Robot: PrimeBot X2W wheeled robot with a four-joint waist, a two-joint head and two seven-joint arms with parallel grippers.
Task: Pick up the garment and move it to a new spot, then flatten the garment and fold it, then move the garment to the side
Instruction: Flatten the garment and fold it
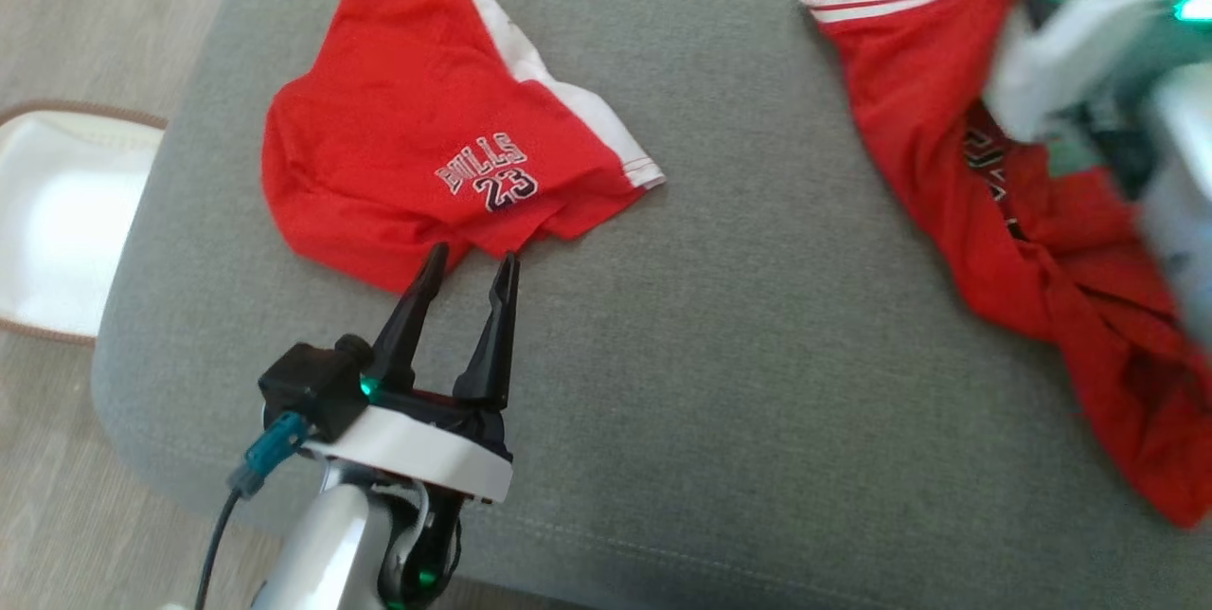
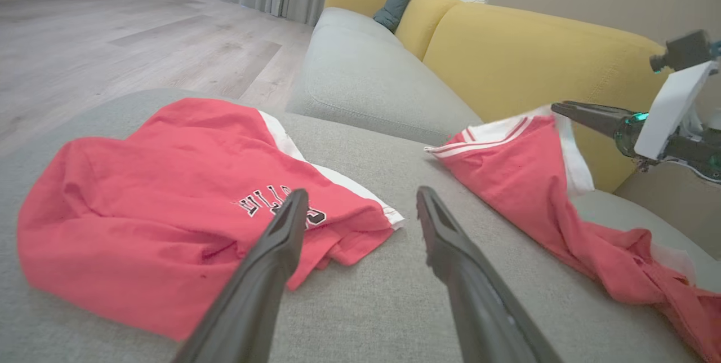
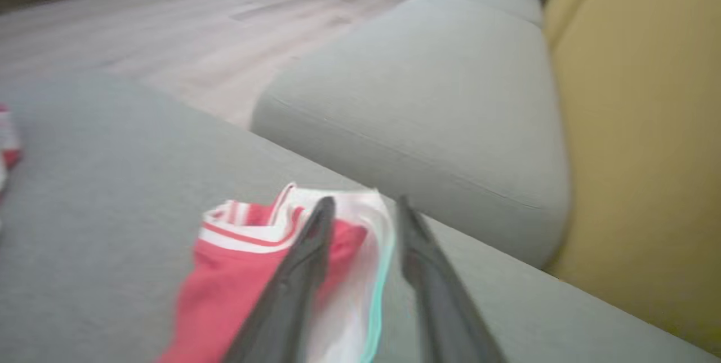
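Observation:
A red garment [image 1: 1042,250] with white striped trim lies stretched and twisted along the right side of the grey cushion [image 1: 710,383]. Its trimmed end [image 2: 507,126] stands raised toward my right gripper [image 2: 563,109]. In the right wrist view my right gripper [image 3: 365,202] has its fingers parted, and the blurred white edge of the garment [image 3: 236,273] shows between and under them. Red shorts [image 1: 407,146] printed "BULLS 23" lie crumpled at the left. My left gripper [image 1: 471,260] hovers open just short of the shorts' [image 2: 141,194] near hem, holding nothing.
My right arm [image 1: 1070,70] is a pale blur at the top right. A white pad with a brown rim [image 1: 57,212] lies on the wooden floor left of the cushion. A yellow sofa back [image 2: 507,41] and a grey seat [image 2: 366,81] stand beyond.

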